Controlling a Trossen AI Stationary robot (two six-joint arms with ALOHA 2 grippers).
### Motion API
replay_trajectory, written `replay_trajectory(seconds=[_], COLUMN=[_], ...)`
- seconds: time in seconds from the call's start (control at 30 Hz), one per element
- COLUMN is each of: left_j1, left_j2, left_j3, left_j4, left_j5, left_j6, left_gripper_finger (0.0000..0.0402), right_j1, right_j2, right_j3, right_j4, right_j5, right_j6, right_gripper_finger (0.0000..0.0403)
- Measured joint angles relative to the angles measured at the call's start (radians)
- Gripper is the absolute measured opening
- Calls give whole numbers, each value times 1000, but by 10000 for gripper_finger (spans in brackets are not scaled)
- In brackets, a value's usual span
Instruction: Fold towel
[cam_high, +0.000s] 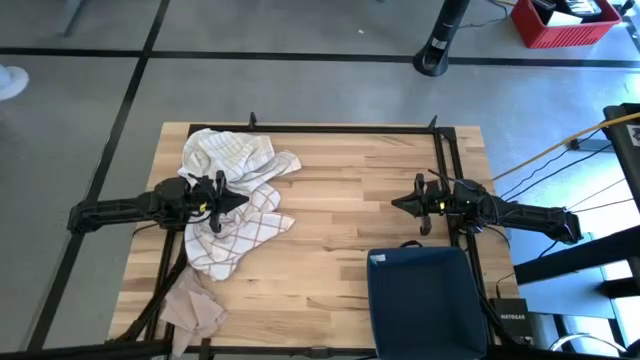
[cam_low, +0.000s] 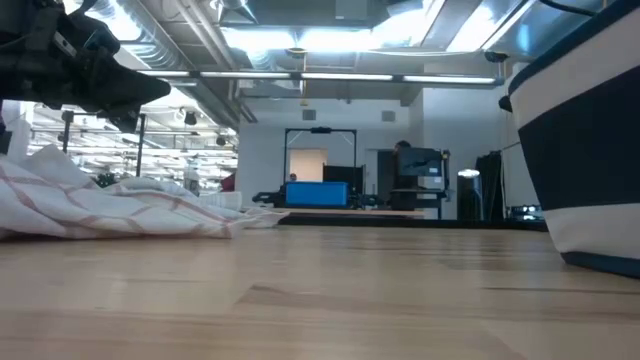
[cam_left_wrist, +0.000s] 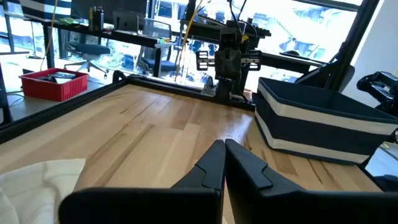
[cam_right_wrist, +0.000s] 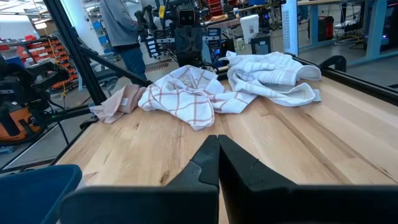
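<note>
Several crumpled towels lie in a heap on the table's left part: a white one with a red check (cam_high: 238, 232) (cam_right_wrist: 186, 94), a white one with grey stripes (cam_high: 232, 152) (cam_right_wrist: 273, 74) beyond it, and a beige one (cam_high: 193, 306) (cam_right_wrist: 118, 101) hanging over the near left corner. My left gripper (cam_high: 243, 198) (cam_left_wrist: 224, 147) hovers shut above the checked towel, pointing toward the table's right side. My right gripper (cam_high: 396, 203) (cam_right_wrist: 217, 142) is shut over bare wood at the right, pointing left toward the heap.
A dark blue bin with a white band (cam_high: 425, 300) (cam_left_wrist: 323, 118) stands at the table's near right corner, close to my right arm. Bare wood (cam_high: 340, 210) lies between the two grippers. A black frame rail (cam_high: 340, 128) runs along the far edge. A person (cam_right_wrist: 124, 31) stands beyond the table's left side.
</note>
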Motion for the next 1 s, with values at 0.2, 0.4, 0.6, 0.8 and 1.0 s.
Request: replay_trajectory(seconds=[0.2, 0.4, 0.6, 0.8, 1.0], left_j1=[0, 0, 0, 1, 1], left_j2=[0, 0, 0, -1, 0], left_j3=[0, 0, 0, 0, 0], left_j4=[0, 0, 3, 192, 318], left_j5=[0, 0, 0, -2, -3], left_j6=[0, 0, -2, -42, -118], left_gripper_finger=[4, 4, 4, 4, 4], right_j1=[0, 0, 0, 0, 0], right_j2=[0, 0, 0, 0, 0], right_j3=[0, 0, 0, 0, 0], right_j4=[0, 0, 0, 0, 5], right_j5=[0, 0, 0, 0, 0], right_j6=[0, 0, 0, 0, 0], right_gripper_finger=[5, 5, 5, 5, 5])
